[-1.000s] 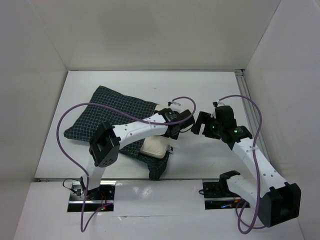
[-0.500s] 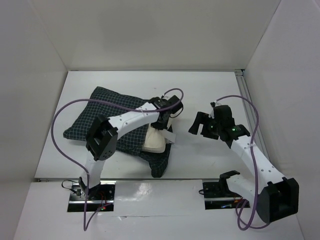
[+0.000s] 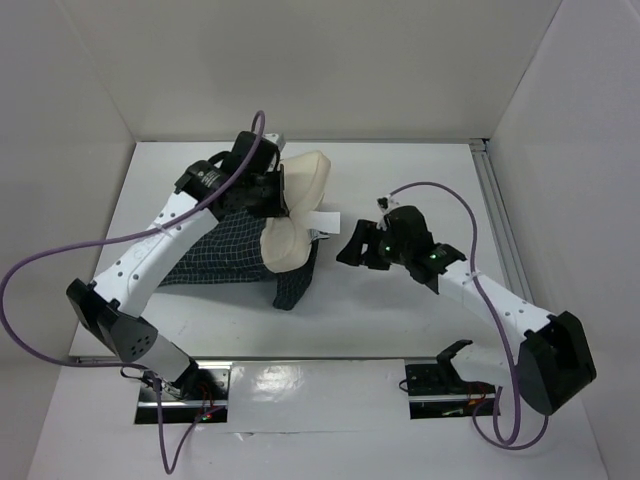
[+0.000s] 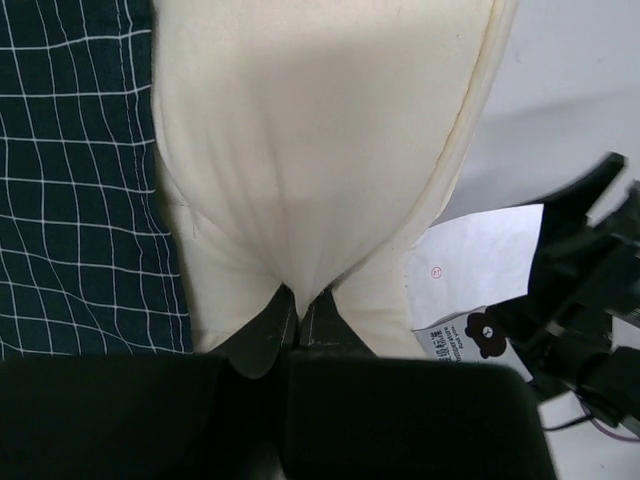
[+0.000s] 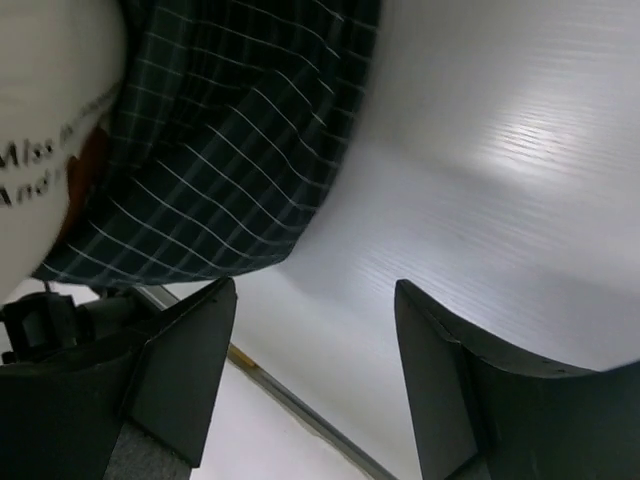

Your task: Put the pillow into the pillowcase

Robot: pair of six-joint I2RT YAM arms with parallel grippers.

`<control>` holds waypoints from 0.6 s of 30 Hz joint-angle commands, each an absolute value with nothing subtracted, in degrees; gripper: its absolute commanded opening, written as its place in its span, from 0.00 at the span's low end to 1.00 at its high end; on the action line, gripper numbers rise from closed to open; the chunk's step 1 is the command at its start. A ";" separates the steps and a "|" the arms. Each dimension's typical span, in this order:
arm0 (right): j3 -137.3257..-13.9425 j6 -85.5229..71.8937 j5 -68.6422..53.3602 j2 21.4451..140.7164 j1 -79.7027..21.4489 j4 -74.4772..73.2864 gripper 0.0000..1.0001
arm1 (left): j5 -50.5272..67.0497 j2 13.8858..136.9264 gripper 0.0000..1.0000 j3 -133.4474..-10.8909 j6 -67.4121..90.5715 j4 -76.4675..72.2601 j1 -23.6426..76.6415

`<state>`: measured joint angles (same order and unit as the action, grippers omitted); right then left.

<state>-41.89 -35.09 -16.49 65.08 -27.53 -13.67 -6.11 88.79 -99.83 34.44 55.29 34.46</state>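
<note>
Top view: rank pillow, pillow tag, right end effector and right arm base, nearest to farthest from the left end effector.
From the left end effector:
1. pillow: clamped in it, at the back of the table.
2. pillow tag: just to its right, slightly nearer the bases.
3. right end effector: further right, mid-table.
4. right arm base: near edge, right side.

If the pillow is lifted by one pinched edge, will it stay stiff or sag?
Probably sag: the pillow bunches into a deep crease where the left jaws pinch it. It seems light for its size, since that one small pinch appears to hold its free end up.
</note>
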 commanded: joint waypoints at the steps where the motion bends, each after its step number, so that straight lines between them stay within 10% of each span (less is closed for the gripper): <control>1: -46.05 -38.94 -13.02 68.19 -31.28 -2.82 0.71 | 0.60 86.40 0.00 -99.05 33.22 52.12 33.23; 18: -53.61 -49.13 -2.90 91.04 -40.87 23.02 0.65 | 10.01 80.77 0.00 -98.35 32.43 47.72 26.63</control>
